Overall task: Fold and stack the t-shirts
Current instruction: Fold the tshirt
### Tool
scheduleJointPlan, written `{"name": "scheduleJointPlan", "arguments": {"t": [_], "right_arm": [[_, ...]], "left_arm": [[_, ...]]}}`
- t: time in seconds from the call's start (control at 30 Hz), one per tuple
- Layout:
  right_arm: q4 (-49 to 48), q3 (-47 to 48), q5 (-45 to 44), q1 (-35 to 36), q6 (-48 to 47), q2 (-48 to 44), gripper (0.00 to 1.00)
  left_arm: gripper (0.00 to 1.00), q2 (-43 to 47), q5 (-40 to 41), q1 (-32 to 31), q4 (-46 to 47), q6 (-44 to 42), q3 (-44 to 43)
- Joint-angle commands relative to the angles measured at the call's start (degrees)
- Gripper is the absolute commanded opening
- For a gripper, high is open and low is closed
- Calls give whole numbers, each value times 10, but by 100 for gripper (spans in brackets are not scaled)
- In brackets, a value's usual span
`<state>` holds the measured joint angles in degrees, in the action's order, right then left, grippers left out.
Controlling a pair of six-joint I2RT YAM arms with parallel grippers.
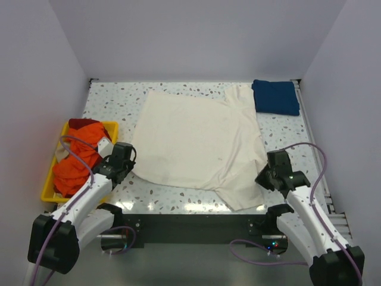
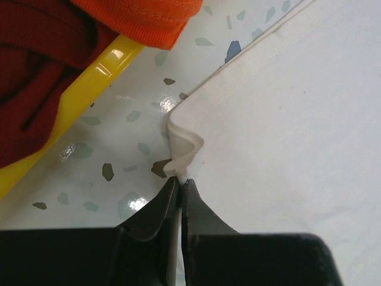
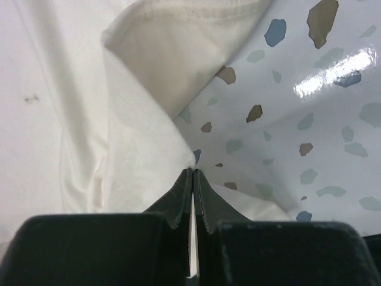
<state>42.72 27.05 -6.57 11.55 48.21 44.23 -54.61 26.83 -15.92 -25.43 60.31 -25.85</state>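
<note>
L gripper [image 2: 180,181] is clamped on the near-left corner of the cream t-shirt [image 1: 196,140], and R gripper [image 3: 193,172] is pinched tight on its near-right edge. The shirt lies spread out mid speckled table [image 1: 110,98], w/ the folded dark blue t-shirt [image 1: 275,96] just beside its far-right sleeve. The yellow tray [image 1: 111,126] sits close by L gripper, w/ the orange t-shirt [image 1: 74,167] and red t-shirt [image 1: 80,123] piled in it.

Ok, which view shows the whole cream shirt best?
Top external: the cream shirt lies spread out, seen nearly whole. Left wrist shows only one corner; right wrist only a sleeve opening and nearby cloth.
</note>
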Motion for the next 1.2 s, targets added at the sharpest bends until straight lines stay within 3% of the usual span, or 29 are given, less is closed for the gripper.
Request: {"name": "scheduleJointPlan", "arguments": {"t": [0.0,0.53,0.9,1.0,1.17], "right_arm": [[97,48,10,-1,-14,-40,0],[272,207,51,-1,-10,-165,0],[319,216,76,-2,7,-212,0],[291,217,69,-1,9,-196,0],[208,236,31,0,-20,-77,0]], "left_arm": [[0,11,17,-2,-9,-11,-31],[0,39,24,-2,-76,-6,-68],[0,34,22,-2,-80,-7,-87],[0,6,20,-2,-60,-19,-110],[0,-96,22,-1,-45,-31,-184]]}}
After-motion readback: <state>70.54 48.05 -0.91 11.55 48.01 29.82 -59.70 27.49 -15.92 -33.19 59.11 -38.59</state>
